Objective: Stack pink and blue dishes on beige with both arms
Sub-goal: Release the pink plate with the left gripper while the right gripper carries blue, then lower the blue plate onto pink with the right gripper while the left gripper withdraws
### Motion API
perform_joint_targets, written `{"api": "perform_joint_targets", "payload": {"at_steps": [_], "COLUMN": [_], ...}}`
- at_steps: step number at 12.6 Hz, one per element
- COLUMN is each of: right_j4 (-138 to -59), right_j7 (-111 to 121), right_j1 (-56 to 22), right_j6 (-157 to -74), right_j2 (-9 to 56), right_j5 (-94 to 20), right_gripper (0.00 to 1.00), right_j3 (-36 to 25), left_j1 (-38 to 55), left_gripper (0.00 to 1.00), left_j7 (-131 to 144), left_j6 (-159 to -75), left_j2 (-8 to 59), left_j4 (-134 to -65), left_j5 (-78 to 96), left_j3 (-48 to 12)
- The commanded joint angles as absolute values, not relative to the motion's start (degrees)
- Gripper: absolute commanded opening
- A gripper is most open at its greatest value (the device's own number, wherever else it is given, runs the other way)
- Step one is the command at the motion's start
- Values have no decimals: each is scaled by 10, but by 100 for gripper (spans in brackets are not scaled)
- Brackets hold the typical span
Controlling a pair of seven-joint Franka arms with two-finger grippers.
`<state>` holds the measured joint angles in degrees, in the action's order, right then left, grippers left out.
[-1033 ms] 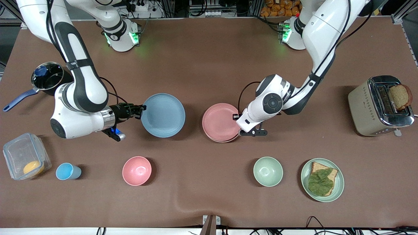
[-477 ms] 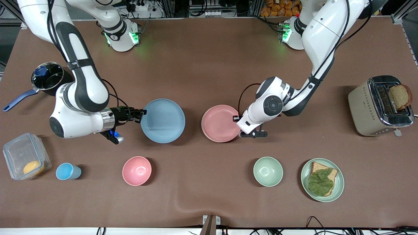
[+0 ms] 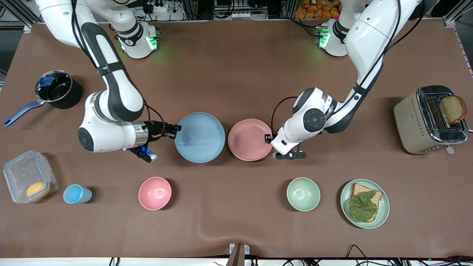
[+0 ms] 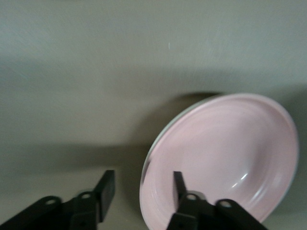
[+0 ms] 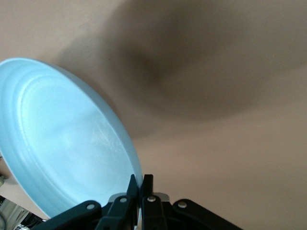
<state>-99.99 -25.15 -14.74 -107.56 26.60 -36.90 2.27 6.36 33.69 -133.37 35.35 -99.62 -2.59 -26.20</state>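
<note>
The light blue plate [image 3: 199,137] hangs well above the table beside the pink plate [image 3: 249,139], their rims almost touching in the front view. My right gripper [image 3: 176,130] is shut on the blue plate's rim at the end toward the right arm; in the right wrist view the right gripper [image 5: 140,178] pinches the edge of the blue plate [image 5: 62,139]. The pink plate lies flat. My left gripper [image 3: 269,138] is at its rim, and in the left wrist view the left gripper [image 4: 144,175] stands open astride the edge of the pink plate [image 4: 225,153]. The beige plate is hidden.
Nearer the front camera stand a blue cup [image 3: 75,194], a pink bowl [image 3: 155,193], a green bowl [image 3: 303,194] and a green plate [image 3: 385,207] with a sandwich. A toaster [image 3: 417,122], a pot [image 3: 57,88] and a plastic box [image 3: 22,173] sit at the table's ends.
The right arm carried the blue plate sideways toward the pink plate. The pink plate came down flat, and the beige rim seen under it earlier no longer shows.
</note>
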Motion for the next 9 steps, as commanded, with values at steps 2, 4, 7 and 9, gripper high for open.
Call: {"api": "perform_joint_targets", "payload": {"at_steps": [2, 4, 7, 9], "right_j4": [-1001, -1001, -1001, -1000], "right_j7": [-336, -373, -418, -434], "right_j1": [-227, -256, -300, -315], "right_j6": [-1148, -1183, -1239, -1259], "right_j2": [266, 272, 286, 292], "right_j5": [-386, -386, -386, -386], "right_gripper": [0, 0, 0, 0], "right_j3": [18, 18, 18, 18], "left_j1": [-4, -55, -108, -121], "left_gripper": [100, 100, 100, 100], "left_j7": [329, 273, 158, 146], "left_j6": [-1215, -1158, -1070, -1008], "left_j2": [203, 146, 100, 100], "left_j4": [-1000, -994, -936, -861], "left_j5": [-38, -110, -135, -135], "left_j3": [-239, -241, -241, -240]}}
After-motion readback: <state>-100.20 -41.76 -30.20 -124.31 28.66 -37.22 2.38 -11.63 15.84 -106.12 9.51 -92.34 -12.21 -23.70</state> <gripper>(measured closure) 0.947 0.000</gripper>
